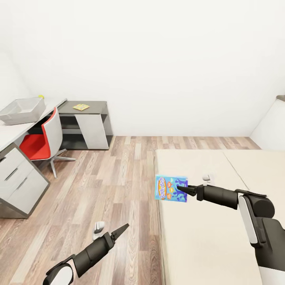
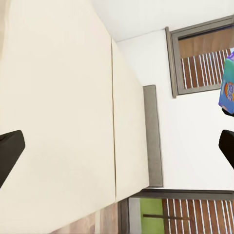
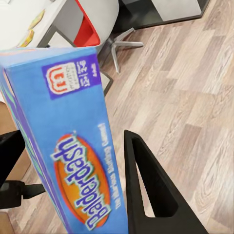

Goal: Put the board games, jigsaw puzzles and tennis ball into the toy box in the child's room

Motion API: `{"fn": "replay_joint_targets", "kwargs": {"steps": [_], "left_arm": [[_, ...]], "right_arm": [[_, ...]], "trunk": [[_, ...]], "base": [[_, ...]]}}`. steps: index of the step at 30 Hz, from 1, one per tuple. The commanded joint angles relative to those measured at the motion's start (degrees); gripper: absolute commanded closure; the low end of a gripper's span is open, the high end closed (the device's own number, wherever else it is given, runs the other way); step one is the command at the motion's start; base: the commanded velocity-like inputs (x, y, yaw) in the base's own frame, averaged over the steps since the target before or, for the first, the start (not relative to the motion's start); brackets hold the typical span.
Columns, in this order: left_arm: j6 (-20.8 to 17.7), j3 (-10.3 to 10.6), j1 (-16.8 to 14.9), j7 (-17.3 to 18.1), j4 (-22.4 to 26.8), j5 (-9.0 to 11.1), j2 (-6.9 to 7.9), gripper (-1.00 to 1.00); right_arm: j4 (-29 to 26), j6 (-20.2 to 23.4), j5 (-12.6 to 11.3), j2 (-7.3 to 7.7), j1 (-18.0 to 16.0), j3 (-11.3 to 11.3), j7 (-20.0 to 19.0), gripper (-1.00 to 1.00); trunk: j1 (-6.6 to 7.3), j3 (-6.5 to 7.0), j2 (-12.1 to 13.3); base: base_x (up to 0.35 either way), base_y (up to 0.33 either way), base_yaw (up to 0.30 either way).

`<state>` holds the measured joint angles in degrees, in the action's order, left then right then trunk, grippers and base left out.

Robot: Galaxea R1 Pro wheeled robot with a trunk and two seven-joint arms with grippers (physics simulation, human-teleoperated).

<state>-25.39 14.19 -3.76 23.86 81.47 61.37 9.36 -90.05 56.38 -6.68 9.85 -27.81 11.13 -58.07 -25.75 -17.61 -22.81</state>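
Pinching the blue board game (image 1: 171, 189) upright, the right gripper (image 1: 183, 189) carries it clear of the bed (image 1: 206, 237) for the toy box (image 1: 21, 111), while the left gripper (image 1: 120, 229) hangs wide open.

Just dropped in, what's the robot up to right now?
The right hand is shut on the blue board game, holding it upright above the near edge of the bed. The left hand hangs free over the wood floor, holding nothing. The toy box sits across the room on the table, with the tennis ball behind it and a jigsaw puzzle on the dark section.
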Motion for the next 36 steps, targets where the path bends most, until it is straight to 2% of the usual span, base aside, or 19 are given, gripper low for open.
{"fn": "replay_joint_targets", "kwargs": {"steps": [1,30,36], "left_arm": [[-0.4,0.0,0.0,0.0,0.0,0.6,0.04,-1.00],[-0.3,0.1,0.0,0.0,0.0,0.6,0.04,-1.00],[-0.2,0.1,0.0,-0.1,-0.1,0.4,0.06,-1.00]], "right_arm": [[0.0,0.5,-0.4,0.00,-0.1,0.0,0.0,1.00],[0.0,0.5,-0.4,0.00,-0.1,0.0,0.2,1.00],[0.0,0.5,-0.4,0.00,-0.1,0.0,0.2,1.00]], "trunk": [[-0.03,-0.10,-0.1],[-0.03,-0.10,-0.1],[-0.03,-0.10,-0.1]], "base": [[0.000,0.296,0.000],[0.001,0.296,0.000],[0.110,0.283,0.000]]}}
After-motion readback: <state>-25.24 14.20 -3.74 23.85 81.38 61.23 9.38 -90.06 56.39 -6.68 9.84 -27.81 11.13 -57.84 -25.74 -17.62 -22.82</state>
